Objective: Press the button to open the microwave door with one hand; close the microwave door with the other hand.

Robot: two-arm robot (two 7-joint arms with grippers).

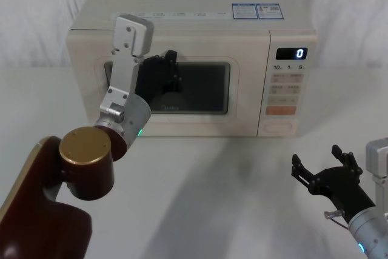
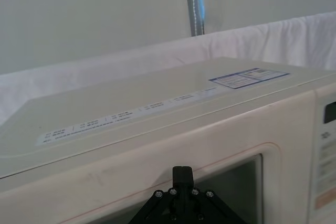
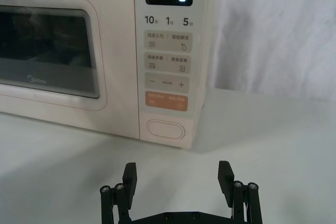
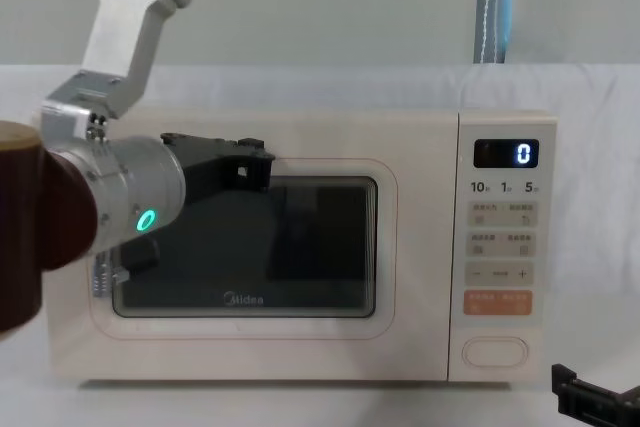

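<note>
Head view: the black left gripper (image 1: 171, 68) is at the dark window of the shut cream microwave door (image 1: 233, 92); whether its jaws are open or closed cannot be told. The black right gripper (image 1: 321, 171) hovers over the white bench (image 1: 212, 192), jaws spread wide, empty.

Right wrist view: the cream pill-shaped button (image 3: 164, 129) sits below the orange key (image 3: 166, 100), apart from the gripper.

Chest view: the left gripper (image 4: 255, 162) sits at the door's upper frame.
</note>
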